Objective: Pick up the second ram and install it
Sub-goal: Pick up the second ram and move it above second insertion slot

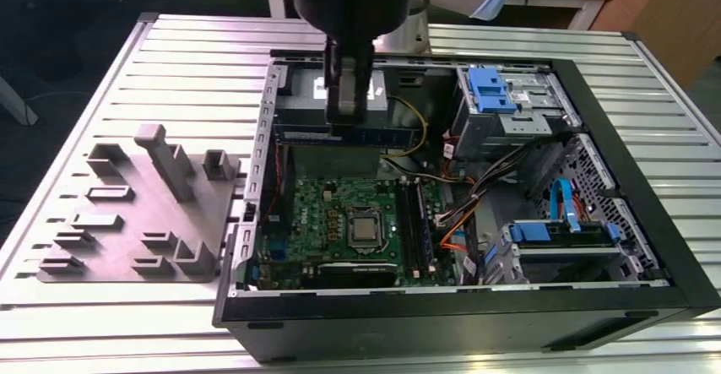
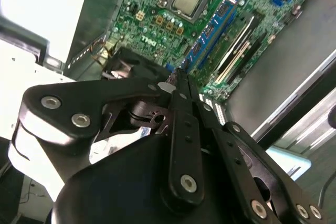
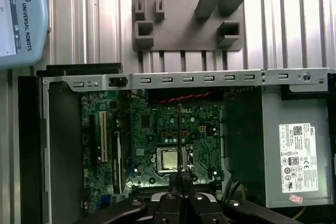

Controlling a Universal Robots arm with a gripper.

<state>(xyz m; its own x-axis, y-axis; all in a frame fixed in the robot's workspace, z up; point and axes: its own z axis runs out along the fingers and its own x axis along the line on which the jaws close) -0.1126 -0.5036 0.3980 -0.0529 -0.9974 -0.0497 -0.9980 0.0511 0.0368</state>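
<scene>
Exterior view: gripper (image 1: 344, 125) holds second ram (image 1: 377, 136) (level) over open case (image 1: 451, 327)

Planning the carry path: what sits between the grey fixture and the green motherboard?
The case's slotted metal rail crosses between the grey fixture and the motherboard, with red wires just inside it, in the first wrist view.

- An open computer case (image 1: 451, 319) lies on its side on a slatted metal table (image 1: 113, 323).
- A green motherboard (image 1: 327, 214) sits inside, with a processor (image 1: 366, 229) near its middle.
- A grey fixture plate (image 1: 118, 235) with upright blocks lies just beside the case, at the exterior view's left.
- A blue drive bracket (image 1: 494, 89) stands in a far corner.
</scene>
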